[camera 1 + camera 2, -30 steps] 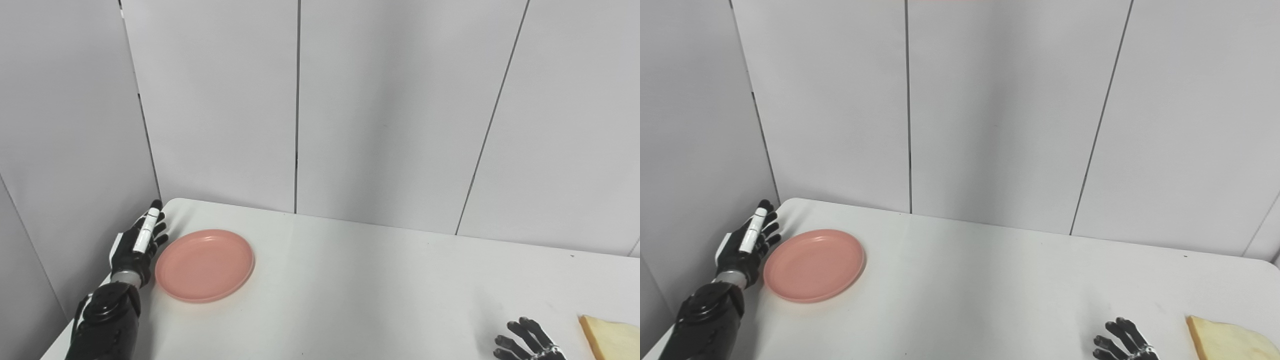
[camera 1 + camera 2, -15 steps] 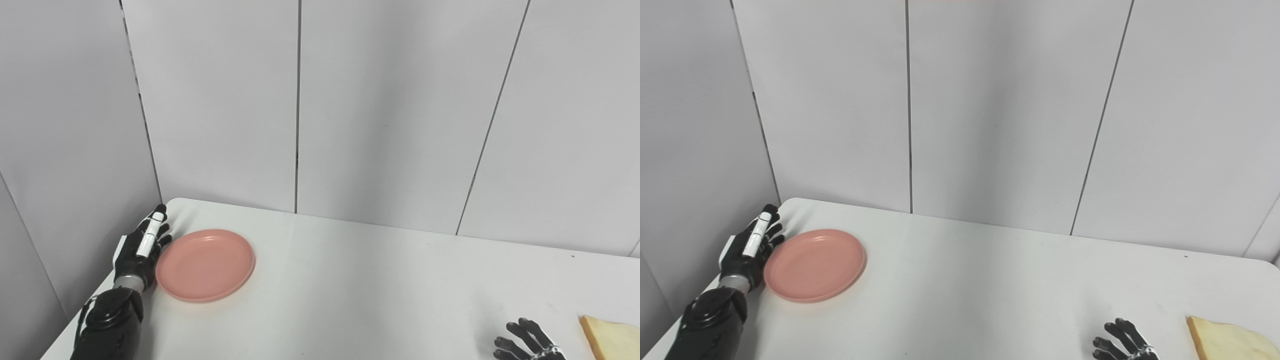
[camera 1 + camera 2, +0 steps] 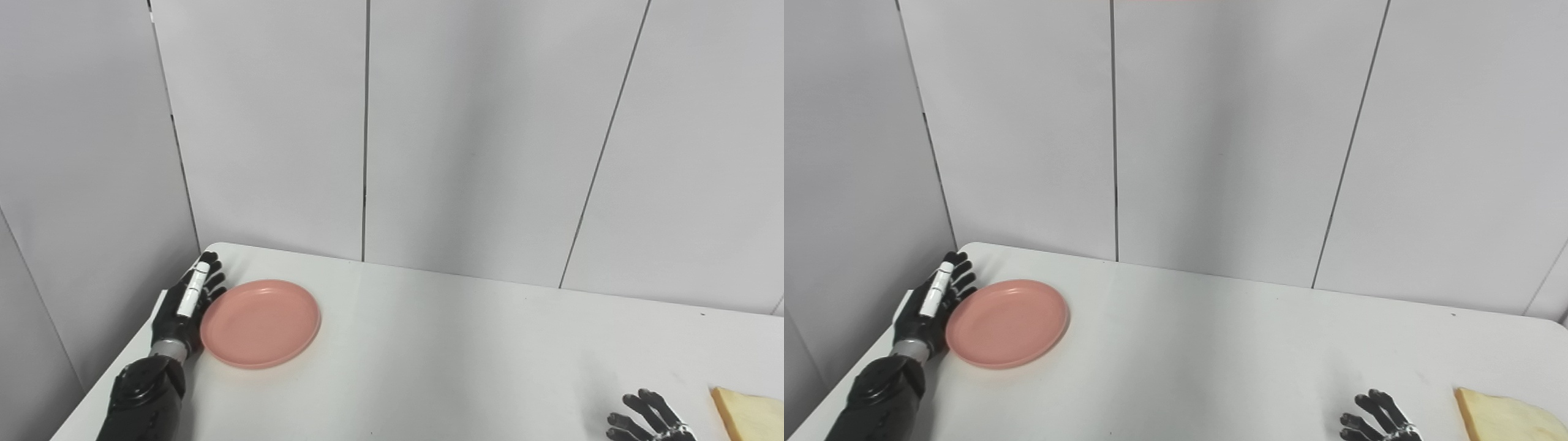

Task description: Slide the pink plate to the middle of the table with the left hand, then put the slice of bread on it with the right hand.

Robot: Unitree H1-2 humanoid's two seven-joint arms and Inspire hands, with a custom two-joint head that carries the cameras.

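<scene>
White tabletop (image 3: 465, 343): your flat, spread left hand (image 3: 187, 303) at pink plate (image 3: 260, 323)'s 9 o'clock may ride over its rim.

At the left of the frame the pink plate (image 3: 260, 323) is a plain salmon pink, unpatterned, with a slightly paler rim. Beside it the left hand (image 3: 187, 303) is glossy black, with one white segment along a finger and a silver-grey band at the wrist; the forearm below is black too. At the bottom right the right hand (image 3: 649, 419) is also black, with small pale glints near the wrist. In the lower right corner the slice of bread (image 3: 748, 415) is pale yellow with a darker tan crust edge. The table (image 3: 459, 355) is plain white. The wall panels (image 3: 478, 135) filling the upper frame are light grey, divided by thin dark seams.
</scene>
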